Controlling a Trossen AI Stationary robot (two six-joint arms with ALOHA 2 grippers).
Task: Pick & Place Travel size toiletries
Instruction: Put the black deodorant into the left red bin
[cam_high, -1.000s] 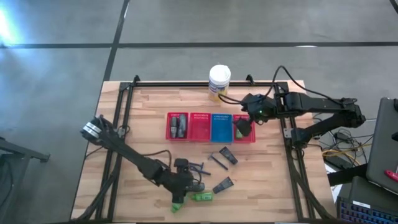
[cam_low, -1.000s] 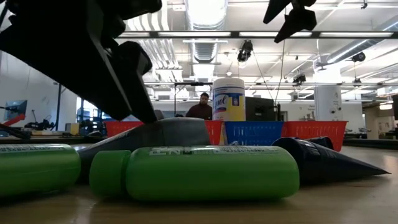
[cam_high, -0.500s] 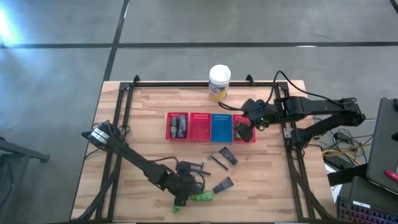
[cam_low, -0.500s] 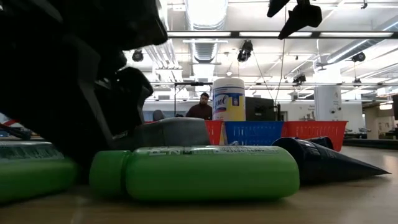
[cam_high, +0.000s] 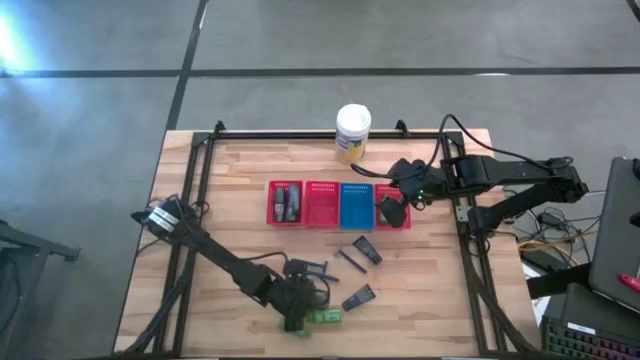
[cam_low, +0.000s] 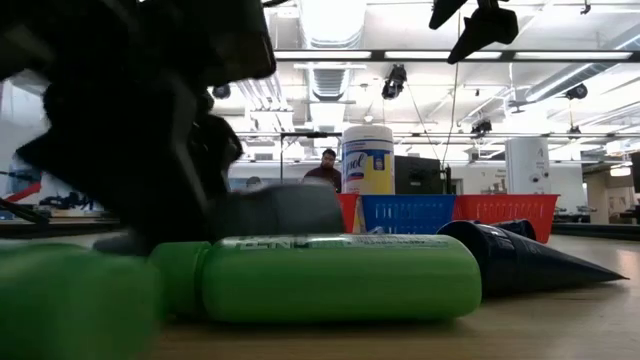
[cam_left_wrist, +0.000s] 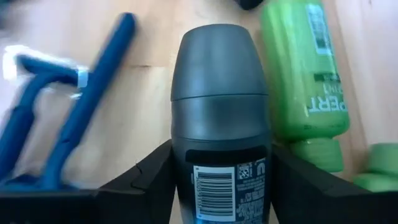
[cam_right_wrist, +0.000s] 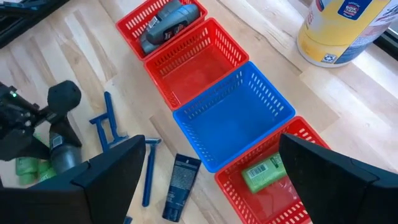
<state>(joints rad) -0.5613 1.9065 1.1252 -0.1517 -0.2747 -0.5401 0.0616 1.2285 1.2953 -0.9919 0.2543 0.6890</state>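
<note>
My left gripper (cam_high: 296, 306) is low at the table's near edge, shut on a grey oval tube (cam_left_wrist: 219, 118) that lies among the loose toiletries. A green bottle (cam_left_wrist: 305, 68) lies right beside the tube, and another green bottle (cam_low: 70, 305) is nearer the edge. Blue razors (cam_left_wrist: 81, 106) lie on the tube's other side. My right gripper (cam_high: 392, 212) hovers open above the rightmost red basket (cam_right_wrist: 261, 186), which holds a green bottle (cam_right_wrist: 261, 173). The leftmost red basket (cam_right_wrist: 158, 18) holds grey tubes. My left gripper pinches the grey tube between its two fingers (cam_left_wrist: 152, 180), on the sides of the barcode end (cam_left_wrist: 221, 183). The fingers slant down from the table's left and lie along the tube. The tube lies on the table, its cap end (cam_left_wrist: 217, 59) pointing away from the gripper.
Dark wedge tubes (cam_high: 358, 297) (cam_high: 366, 250) lie on the wood right of my left gripper. A row of red and blue baskets (cam_high: 340, 203) crosses the middle. A white canister with a yellow label (cam_high: 352, 130) stands at the far edge. A person (cam_low: 325, 172) shows beyond the table.
My left gripper has sunk onto the grey tube near the table's near edge and now stands around it. The small green bottle beside it has not moved.
</note>
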